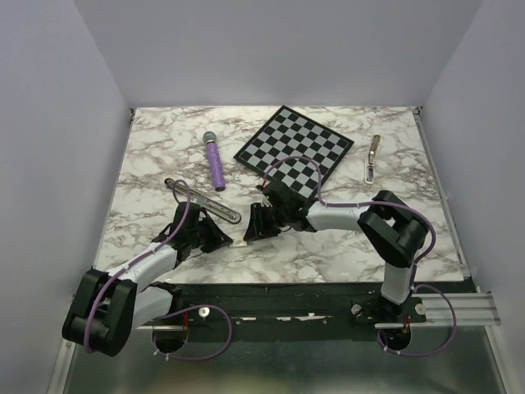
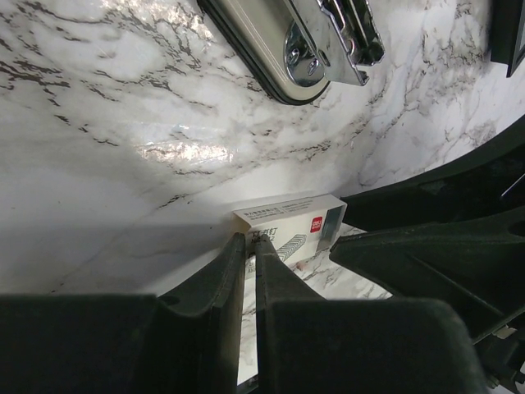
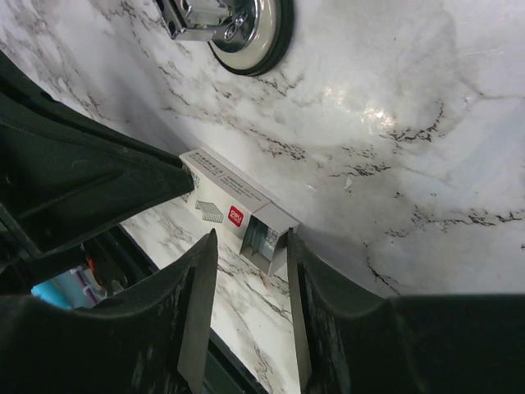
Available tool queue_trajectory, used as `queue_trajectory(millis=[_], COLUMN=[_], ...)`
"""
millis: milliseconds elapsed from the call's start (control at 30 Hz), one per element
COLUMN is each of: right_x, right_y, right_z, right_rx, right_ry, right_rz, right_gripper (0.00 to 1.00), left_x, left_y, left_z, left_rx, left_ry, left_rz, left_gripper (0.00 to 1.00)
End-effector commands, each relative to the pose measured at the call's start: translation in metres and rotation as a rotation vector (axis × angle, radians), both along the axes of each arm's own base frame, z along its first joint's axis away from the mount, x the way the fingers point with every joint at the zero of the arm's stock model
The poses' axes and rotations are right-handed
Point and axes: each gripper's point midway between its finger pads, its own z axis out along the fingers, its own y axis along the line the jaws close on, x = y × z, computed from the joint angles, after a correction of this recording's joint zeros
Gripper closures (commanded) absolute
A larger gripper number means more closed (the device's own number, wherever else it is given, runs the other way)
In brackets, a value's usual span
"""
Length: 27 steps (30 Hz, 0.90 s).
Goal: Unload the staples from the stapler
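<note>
one marble table (image 1: 164,156), one chessboard (image 1: 295,148), two arms (image 1: 152,264) (image 1: 344,216). one stapler (image 1: 203,201) lies left of centre near one purple cylinder (image 1: 215,164); one metal bar (image 1: 373,158) far right. one staple box (image 2: 287,222): right pincer (image 3: 250,238) open around its end, left pincer (image 2: 248,238) nearly closed at its edge, hold unclear.

Chessboard (image 1: 294,150), purple cylinder (image 1: 215,164), staple box (image 2: 295,223)
</note>
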Motion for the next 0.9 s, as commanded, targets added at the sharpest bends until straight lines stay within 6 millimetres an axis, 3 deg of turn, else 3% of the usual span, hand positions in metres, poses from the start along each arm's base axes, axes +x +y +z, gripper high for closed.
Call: queue_trajectory(millis=[0,267,633,867], right_x=[0.005,0.006,0.011,0.013], right_y=[0.022,0.033,-0.010,-0.013], right_z=[0.007,0.011,0.000,0.008], right_rx=[0.075,0.117,-0.095,-0.099], right_ry=[0.000,0.025,-0.045,-0.078], right_rz=[-0.049,-0.085,-0.164,-0.147], right_gripper=[0.53,0.54,0.53,0.53], left_x=[-0.007,-0.010,-0.010,-0.011], left_y=[-0.011,-0.016,-0.010,-0.010], left_z=[-0.001,0.001,0.002,0.000], left_rx=[-0.044,-0.075,-0.053,-0.048], left_ry=[0.011,0.024,0.023,0.031], left_rz=[-0.031,-0.022,0.002,0.001], left_gripper=[0.84,0.82,0.76,0.76])
